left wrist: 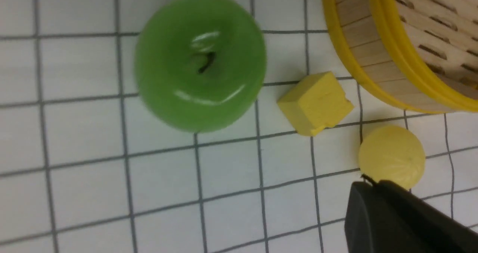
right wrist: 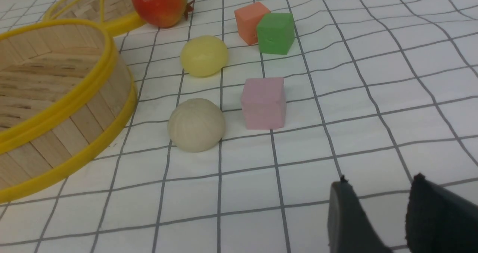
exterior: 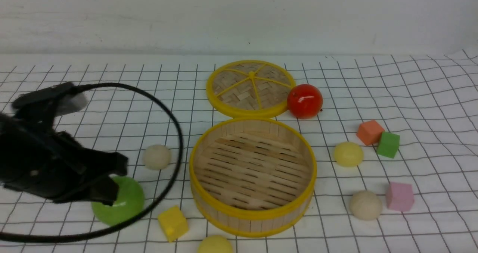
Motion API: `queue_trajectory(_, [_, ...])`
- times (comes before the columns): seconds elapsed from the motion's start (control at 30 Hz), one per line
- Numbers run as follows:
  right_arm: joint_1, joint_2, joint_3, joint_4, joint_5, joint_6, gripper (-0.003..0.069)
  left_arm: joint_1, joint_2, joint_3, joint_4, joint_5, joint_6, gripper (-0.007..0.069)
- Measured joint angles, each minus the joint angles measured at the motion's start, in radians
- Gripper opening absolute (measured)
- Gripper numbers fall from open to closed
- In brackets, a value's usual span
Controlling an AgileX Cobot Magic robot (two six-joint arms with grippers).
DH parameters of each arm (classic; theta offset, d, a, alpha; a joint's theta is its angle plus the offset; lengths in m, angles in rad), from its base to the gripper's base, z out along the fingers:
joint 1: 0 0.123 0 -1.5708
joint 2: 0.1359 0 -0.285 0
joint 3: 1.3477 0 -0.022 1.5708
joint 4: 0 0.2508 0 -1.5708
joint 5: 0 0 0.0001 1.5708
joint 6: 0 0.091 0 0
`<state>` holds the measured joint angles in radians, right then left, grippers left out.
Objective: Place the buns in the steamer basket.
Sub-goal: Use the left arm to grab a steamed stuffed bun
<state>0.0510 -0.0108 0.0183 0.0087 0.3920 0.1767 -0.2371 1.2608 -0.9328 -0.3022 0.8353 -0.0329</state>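
The left gripper has its jaws pressed together on nothing and hangs well above the cloth beside the green apple. Right off its tip in the left wrist view sits the pale yellow bun, at the near foot of the steamer basket, with the yellow cube between bun and apple. The tip does not touch the bun. The bun is round, so no axis matters. What counts is that it lies well below the shut jaws, on the basket side, so I judge they must part before they can straddle it. The left beige bun lies farther back on the same side of the basket. The right gripper has its jaws apart and empty, well short of the right beige bun beside the pink cube, with the far yellow bun beyond. The basket holds nothing yet. The left arm is nearer the first pair, the right arm the second.
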Motion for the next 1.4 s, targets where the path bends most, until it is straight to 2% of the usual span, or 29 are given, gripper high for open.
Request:
queue_trajectory(0.07, [0.0, 0.0, 0.0, 0.0, 0.0, 0.0, 0.0241, -0.075, 0.069, -0.067, 0.073, 0.002, -0.046, -0.0013])
queue_trajectory(0.13, [0.0, 0.0, 0.0, 0.0, 0.0, 0.0, 0.0241, -0.097, 0.105, -0.109, 0.109, 0.009, -0.081, -0.0013])
queue_trajectory(0.17, [0.0, 0.0, 0.0, 0.0, 0.0, 0.0, 0.0241, -0.107, 0.158, -0.167, 0.159, 0.021, -0.139, -0.0013])
queue_trajectory(0.37, [0.0, 0.0, 0.0, 0.0, 0.0, 0.0, 0.0241, -0.106, 0.366, -0.349, 0.275, 0.034, -0.192, -0.0013])
queue_trajectory(0.5, [0.0, 0.0, 0.0, 0.0, 0.0, 0.0, 0.0241, -0.077, 0.494, -0.456, 0.27, 0.047, -0.194, -0.0008])
queue_trajectory(0.6, [0.0, 0.0, 0.0, 0.0, 0.0, 0.0, 0.0241, -0.04, 0.582, -0.526, 0.262, 0.061, -0.163, 0.0039])
queue_trajectory(0.67, [0.0, 0.0, 0.0, 0.001, 0.0, 0.0, 0.0241, -0.029, 0.631, -0.555, 0.264, 0.066, -0.123, 0.0106])
queue_trajectory(0.83, [0.0, 0.0, 0.0, 0.001, 0.0, 0.0, 0.0241, -0.029, 0.672, -0.574, 0.267, 0.031, -0.106, 0.0242])
queue_trajectory(0.93, [0.0, 0.0, 0.0, 0.001, 0.0, 0.0, 0.0241, -0.029, 0.689, -0.575, 0.272, -0.004, -0.104, 0.028])
queue_trajectory(1.2, [0.0, 0.0, 0.0, 0.001, 0.0, 0.0, 0.0241, -0.029, 0.726, -0.576, 0.302, -0.044, -0.119, 0.0283])
queue_trajectory(1.4, [0.0, 0.0, 0.0, 0.001, 0.0, 0.0, 0.0241, -0.029, 0.762, -0.577, 0.328, -0.058, -0.121, 0.0255])
